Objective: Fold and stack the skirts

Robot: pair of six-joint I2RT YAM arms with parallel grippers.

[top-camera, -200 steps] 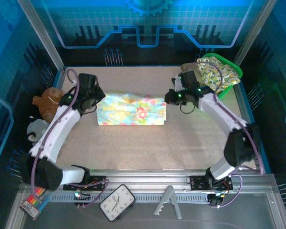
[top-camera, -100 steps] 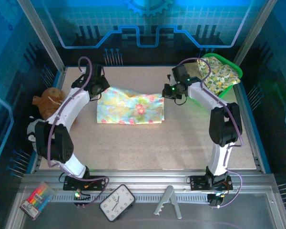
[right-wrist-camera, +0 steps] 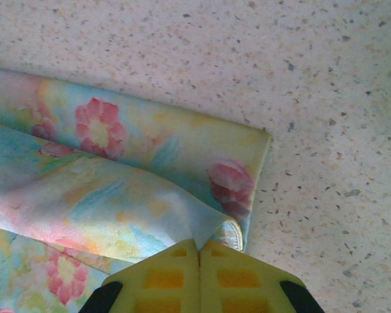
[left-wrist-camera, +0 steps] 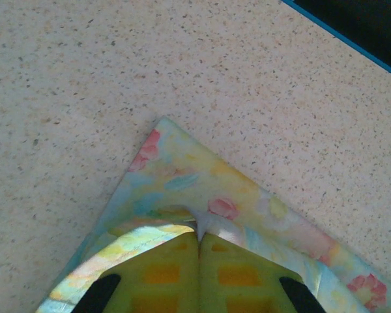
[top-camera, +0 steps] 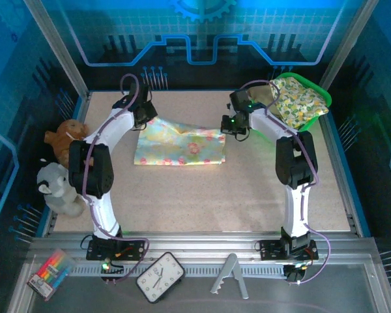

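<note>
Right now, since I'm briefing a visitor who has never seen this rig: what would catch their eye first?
A pastel floral skirt lies folded mid-table, with the left gripper and the right gripper each shut on a far corner of it. At the far right, a green basket holds a yellow-green floral garment. A brown plush toy and a grey plush toy sit at the left edge.

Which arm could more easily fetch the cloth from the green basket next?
Right, probably. The right gripper, shut on the far right corner of the pastel floral skirt, sits just beside the green basket holding the yellow-green cloth. The left gripper pinches the far left corner, much farther away.
</note>
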